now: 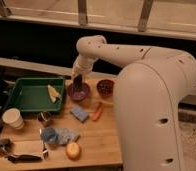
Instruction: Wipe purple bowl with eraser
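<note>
Gripper [79, 76], jaws closed on the eraser [79, 83], which hangs upright above the purple bowl [84, 95] on the counter [102, 141].

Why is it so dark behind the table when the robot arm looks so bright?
Camera view: light seems to come from above, so the white arm and the wooden table look bright, while the wall behind lies in shadow. The gripper, shut on the eraser, sits over the purple bowl, dim inside.
</note>
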